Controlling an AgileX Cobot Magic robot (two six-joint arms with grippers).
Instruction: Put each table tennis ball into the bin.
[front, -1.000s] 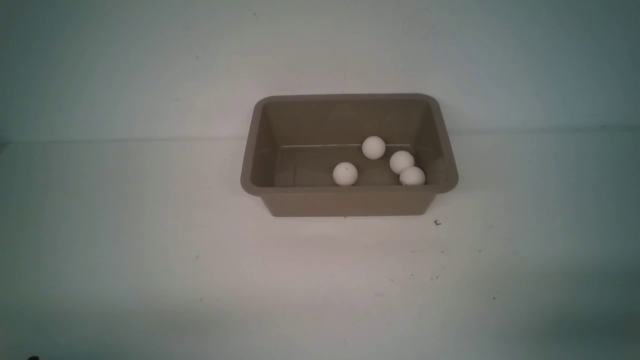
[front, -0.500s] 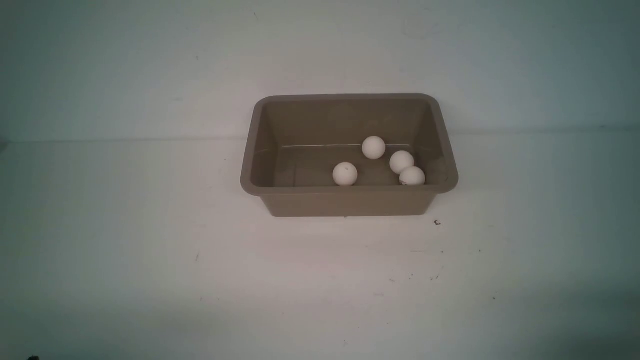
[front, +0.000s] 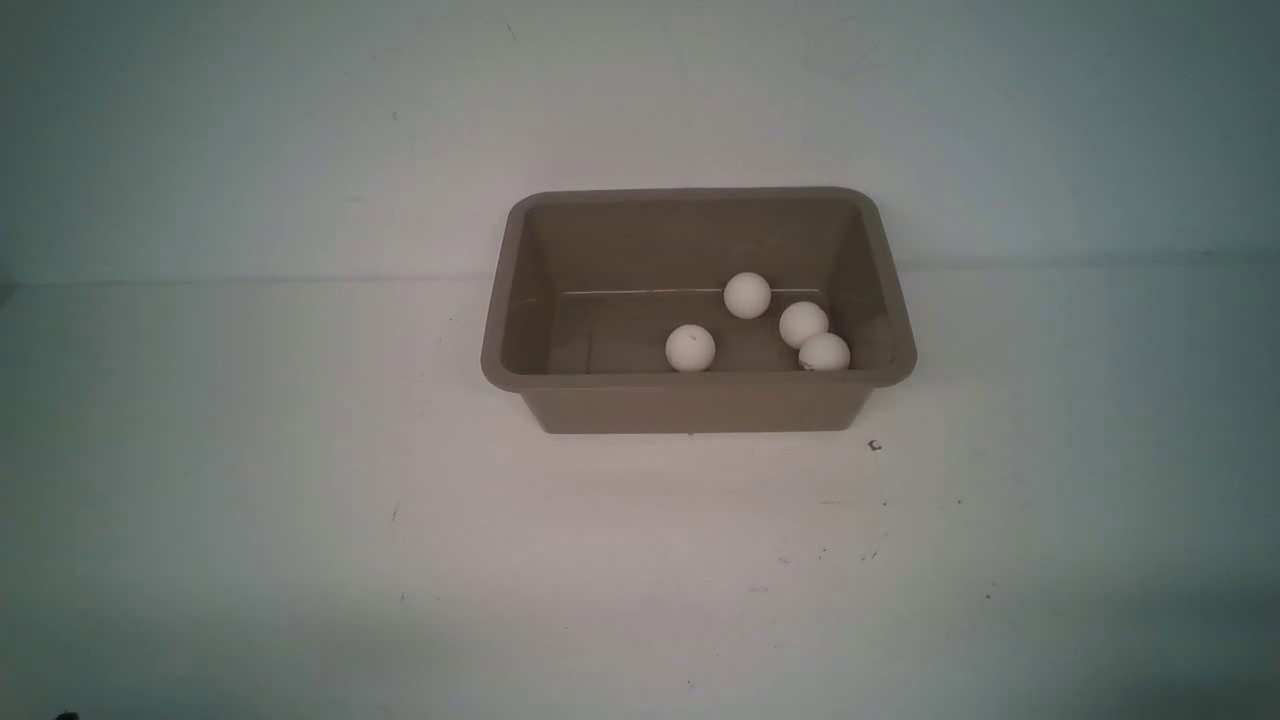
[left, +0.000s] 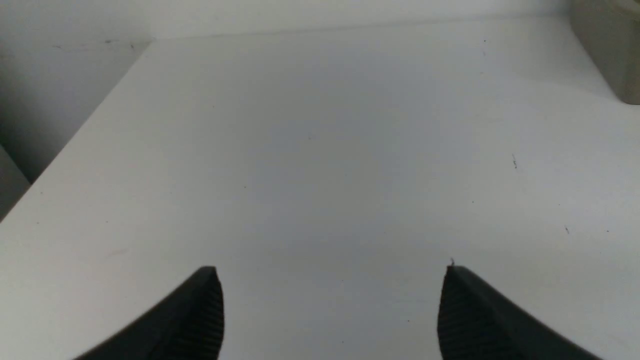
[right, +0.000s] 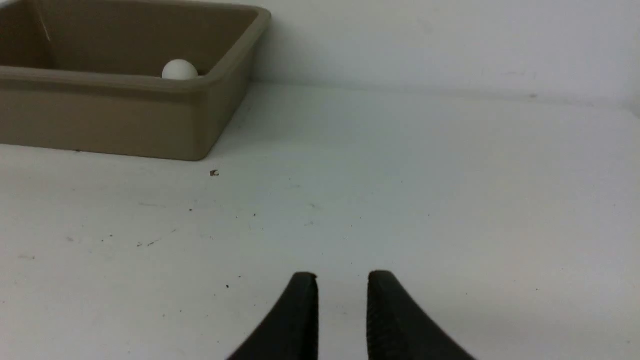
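Observation:
The taupe bin stands on the white table a little right of centre. Several white table tennis balls lie on its floor: one near the back, one toward the front, and two touching at the right. Neither arm shows in the front view. My left gripper hovers over bare table, open wide and empty, with a bin corner far off. My right gripper is open by a narrow gap and holds nothing. The bin and one ball lie ahead of it.
A small dark crumb lies on the table off the bin's front right corner, with faint specks around it. The table's left edge drops away in the left wrist view. A white wall rises behind the bin.

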